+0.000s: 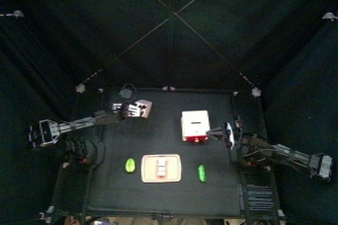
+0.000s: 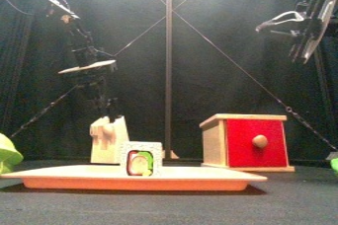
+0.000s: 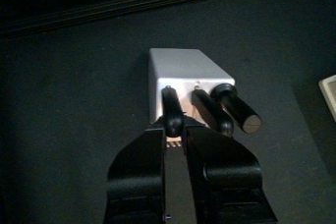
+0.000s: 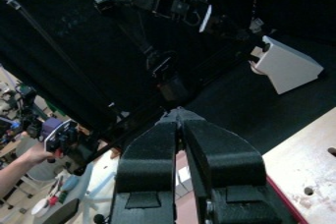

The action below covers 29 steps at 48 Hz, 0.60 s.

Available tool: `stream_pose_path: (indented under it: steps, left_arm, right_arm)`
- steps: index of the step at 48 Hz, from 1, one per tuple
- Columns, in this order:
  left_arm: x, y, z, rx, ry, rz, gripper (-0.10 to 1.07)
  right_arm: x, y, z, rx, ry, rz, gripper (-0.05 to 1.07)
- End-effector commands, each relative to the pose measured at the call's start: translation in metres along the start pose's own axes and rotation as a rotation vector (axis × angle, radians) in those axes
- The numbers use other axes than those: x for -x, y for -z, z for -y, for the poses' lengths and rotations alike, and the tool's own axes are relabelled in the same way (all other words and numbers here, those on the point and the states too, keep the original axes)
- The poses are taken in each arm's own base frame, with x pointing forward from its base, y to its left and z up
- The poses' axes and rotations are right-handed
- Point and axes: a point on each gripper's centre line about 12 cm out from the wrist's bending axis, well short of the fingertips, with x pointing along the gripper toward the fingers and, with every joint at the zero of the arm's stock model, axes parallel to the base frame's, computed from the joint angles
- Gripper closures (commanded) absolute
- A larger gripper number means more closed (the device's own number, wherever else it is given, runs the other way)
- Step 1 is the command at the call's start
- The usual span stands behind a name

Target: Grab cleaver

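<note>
The knife block is a small white and light-grey block with three black handles sticking out. It stands at the table's back left and left of centre in the front view. My left gripper is right at it, jaws closed on the leftmost black handle; it also shows in the top view. My right gripper is shut and empty. It hangs raised at the right, away from the knife block.
A white-and-red box stands right of centre. A pale tray with a sushi piece lies at the front, with green pieces on either side. A person's hand shows beyond the curtains.
</note>
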Motion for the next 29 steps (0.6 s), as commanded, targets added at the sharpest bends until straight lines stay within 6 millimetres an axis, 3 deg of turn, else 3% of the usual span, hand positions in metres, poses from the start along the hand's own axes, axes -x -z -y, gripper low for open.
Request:
stream_pose_path:
  steps: [1, 29]
  left_arm:
    - [0.0051, -0.0073, 0.0024, 0.012, 0.014, 0.019, 0.57]
    - [0.0058, -0.0014, -0.0002, 0.046, -0.017, -0.022, 0.57]
  right_arm:
    - [-0.0023, -0.0021, 0.0003, -0.002, 0.002, 0.002, 0.56]
    - [-0.0023, -0.0021, 0.0003, -0.002, 0.002, 0.002, 0.56]
